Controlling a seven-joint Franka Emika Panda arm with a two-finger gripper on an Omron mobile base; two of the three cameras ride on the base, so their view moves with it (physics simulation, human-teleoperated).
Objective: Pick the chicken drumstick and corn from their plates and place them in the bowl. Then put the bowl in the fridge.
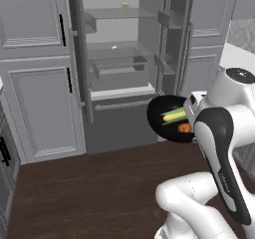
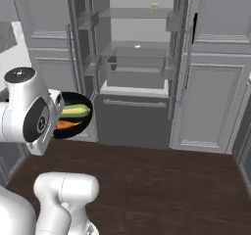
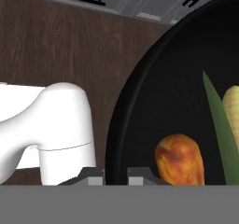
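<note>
Fingers (image 3: 95, 177) pinch the rim of the black bowl (image 3: 140, 115), one tip on each side of its wall, holding it up in the air above the dark wood floor (image 1: 89, 183). Inside the bowl lie the chicken drumstick (image 3: 179, 160) and the corn (image 3: 232, 120), side by side, the corn's green husk (image 3: 219, 129) between them. From the base cameras the bowl (image 1: 162, 114) hangs in front of the fridge (image 1: 119, 59), near one of its lower corners and apart from it. Both fridge doors stand open, showing glass shelves (image 2: 137, 48) and a drawer (image 2: 135, 75).
</note>
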